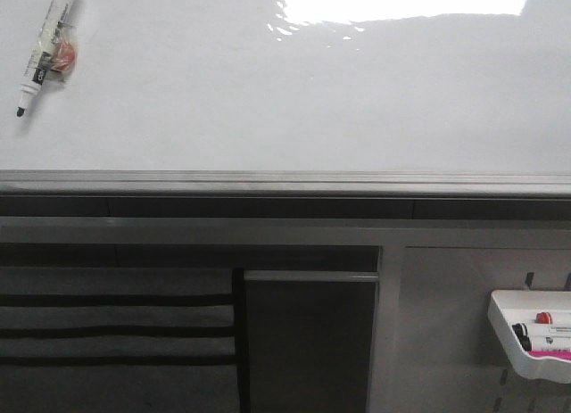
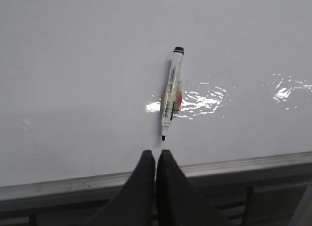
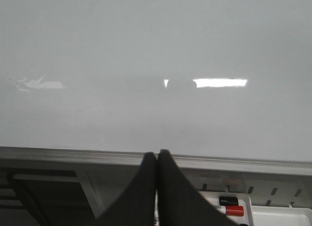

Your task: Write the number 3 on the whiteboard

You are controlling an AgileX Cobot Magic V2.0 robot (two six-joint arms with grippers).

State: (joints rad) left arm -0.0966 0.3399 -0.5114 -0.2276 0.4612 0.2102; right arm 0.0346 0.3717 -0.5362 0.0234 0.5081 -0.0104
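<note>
The whiteboard [image 1: 285, 101] fills the upper front view, glossy white with glare and a grey edge rail [image 1: 285, 179]. No marker strokes of a number 3 show on it. An uncapped marker [image 1: 45, 52], white with a black tip, lies on the board at the far left; it also shows in the left wrist view [image 2: 171, 92]. My left gripper [image 2: 156, 154] is shut and empty, just short of the marker's tip, over the board's edge. My right gripper [image 3: 156, 155] is shut and empty at the edge rail [image 3: 73, 155]. Neither gripper shows in the front view.
A small white marker tray [image 1: 508, 333] with red, black and pink markers hangs at the lower right below the board, also in the right wrist view [image 3: 273, 216]. A dark cabinet front [image 1: 308, 342] and grey slats [image 1: 116, 324] lie under the rail.
</note>
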